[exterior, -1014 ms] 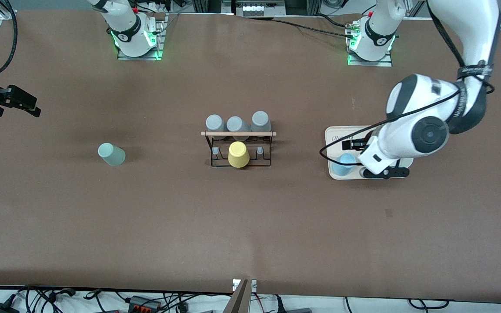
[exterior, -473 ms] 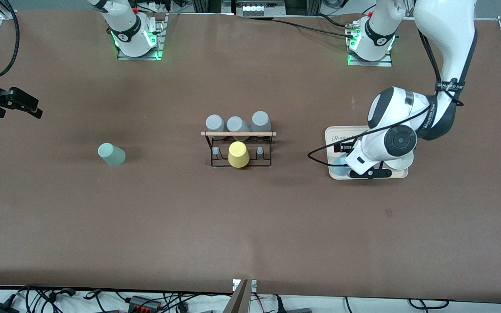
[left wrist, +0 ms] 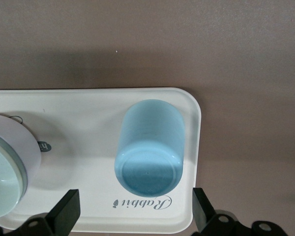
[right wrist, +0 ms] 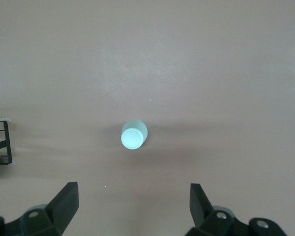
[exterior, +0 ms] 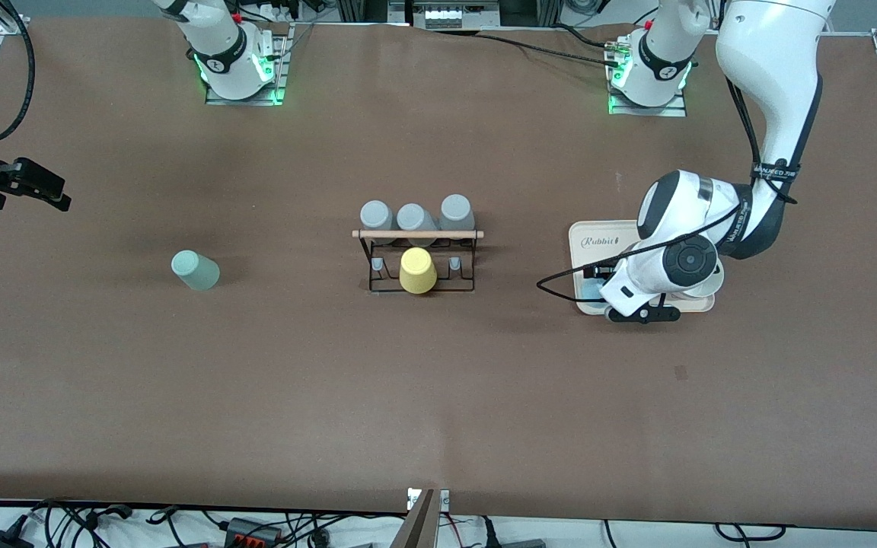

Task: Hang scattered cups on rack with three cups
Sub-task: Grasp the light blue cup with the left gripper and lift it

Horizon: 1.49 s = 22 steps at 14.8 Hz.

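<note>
Hovering over the cream tray (left wrist: 187, 98), the left gripper (left wrist: 135, 216) spreads its fingers around, seemingly untouched, the light blue cup (left wrist: 150, 147); the right gripper (right wrist: 132, 209), fingers apart, waits high above the sage green cup (right wrist: 133, 135).

The pale sage green cup (exterior: 195, 270) stands upside down on the bare table toward the right arm's end, well apart from the rack (exterior: 417, 259). The light blue cup (left wrist: 149, 147) is likewise inverted, base up, on a cream tray (left wrist: 88, 108) toward the left arm's end. The rack, a black wire frame with a light wooden rod across its top, stands mid-table
</note>
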Each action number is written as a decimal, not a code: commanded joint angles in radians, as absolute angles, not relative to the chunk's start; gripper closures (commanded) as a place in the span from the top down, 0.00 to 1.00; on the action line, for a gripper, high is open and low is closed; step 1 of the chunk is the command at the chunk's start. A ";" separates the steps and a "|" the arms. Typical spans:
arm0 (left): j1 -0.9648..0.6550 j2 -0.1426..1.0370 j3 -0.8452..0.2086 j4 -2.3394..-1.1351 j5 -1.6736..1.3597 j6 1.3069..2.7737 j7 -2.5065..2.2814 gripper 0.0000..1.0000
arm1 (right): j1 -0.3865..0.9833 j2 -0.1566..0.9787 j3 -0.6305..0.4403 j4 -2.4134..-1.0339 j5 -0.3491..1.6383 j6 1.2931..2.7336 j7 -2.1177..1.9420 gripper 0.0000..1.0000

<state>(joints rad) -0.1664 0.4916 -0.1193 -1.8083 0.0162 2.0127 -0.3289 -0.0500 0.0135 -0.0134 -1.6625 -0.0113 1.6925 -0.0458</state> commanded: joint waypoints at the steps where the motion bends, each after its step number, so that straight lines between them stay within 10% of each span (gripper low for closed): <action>1: -0.166 0.511 -0.124 -1.805 0.040 2.046 -0.341 1.00 | -0.051 0.011 -0.008 -1.661 -0.026 1.701 -0.052 1.00; 9: -0.169 0.541 -0.124 -1.807 0.040 2.088 -0.342 0.98 | -0.045 0.012 -0.003 -1.655 -0.025 1.694 -0.041 1.00; 13: -0.167 0.537 -0.124 -1.799 0.040 2.074 -0.339 0.42 | -0.046 0.020 -0.003 -1.655 -0.018 1.694 -0.055 1.00; 22: -0.179 0.523 -0.132 -1.623 0.023 1.881 -0.344 0.09 | -0.040 0.043 -0.005 -1.655 -0.021 1.678 -0.043 1.00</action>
